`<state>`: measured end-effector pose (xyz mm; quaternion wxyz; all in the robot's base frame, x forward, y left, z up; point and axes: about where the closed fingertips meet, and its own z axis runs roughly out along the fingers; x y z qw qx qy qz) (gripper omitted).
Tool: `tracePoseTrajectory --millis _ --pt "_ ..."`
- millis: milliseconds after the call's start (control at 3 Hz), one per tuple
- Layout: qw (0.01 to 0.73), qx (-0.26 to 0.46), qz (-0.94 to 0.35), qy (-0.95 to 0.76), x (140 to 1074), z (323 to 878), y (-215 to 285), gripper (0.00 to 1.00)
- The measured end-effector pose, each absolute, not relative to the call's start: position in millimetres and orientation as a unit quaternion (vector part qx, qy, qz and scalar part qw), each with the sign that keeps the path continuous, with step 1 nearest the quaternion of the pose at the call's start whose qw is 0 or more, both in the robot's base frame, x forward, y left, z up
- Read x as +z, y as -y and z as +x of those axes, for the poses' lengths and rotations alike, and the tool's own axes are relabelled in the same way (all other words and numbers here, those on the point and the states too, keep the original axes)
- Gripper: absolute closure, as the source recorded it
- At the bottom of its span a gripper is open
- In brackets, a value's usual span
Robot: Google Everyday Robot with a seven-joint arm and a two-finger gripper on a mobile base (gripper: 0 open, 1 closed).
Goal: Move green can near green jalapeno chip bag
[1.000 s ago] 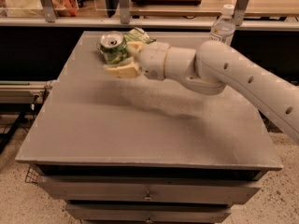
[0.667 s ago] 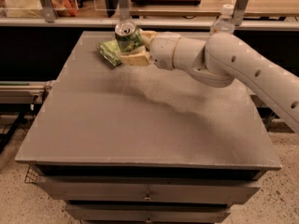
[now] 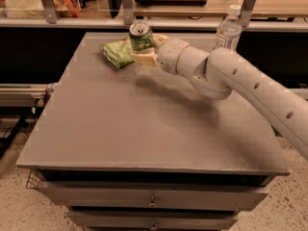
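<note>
The green can (image 3: 140, 36) is upright, with its silver top and pull tab showing, held in my gripper (image 3: 146, 48) above the far part of the grey table (image 3: 144, 124). The gripper's pale fingers (image 3: 144, 58) are shut around the can's body. The green jalapeno chip bag (image 3: 117, 53) lies flat and crinkled on the table just left of the can, partly behind the gripper. My white arm reaches in from the right.
A clear plastic water bottle (image 3: 228, 29) stands at the table's far right edge behind my arm. A counter with metal posts runs behind the table. Drawers sit under the table's front edge.
The gripper with the can has moved right and toward the far edge and turned the can upright. The chip bag, already in view before, shows to the can's left.
</note>
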<state>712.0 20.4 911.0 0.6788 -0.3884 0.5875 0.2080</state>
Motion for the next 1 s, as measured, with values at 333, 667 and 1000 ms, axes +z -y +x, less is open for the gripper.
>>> tracePoseTrajectory --millis 333,667,1000 --pt "0.684 0.218 -0.356 -0.598 900 732 -40 0.8" --pt "0.669 0.196 -0.374 -0.612 902 738 -63 0.57" --pt "0.66 0.173 -0.382 -0.624 899 744 -66 0.34"
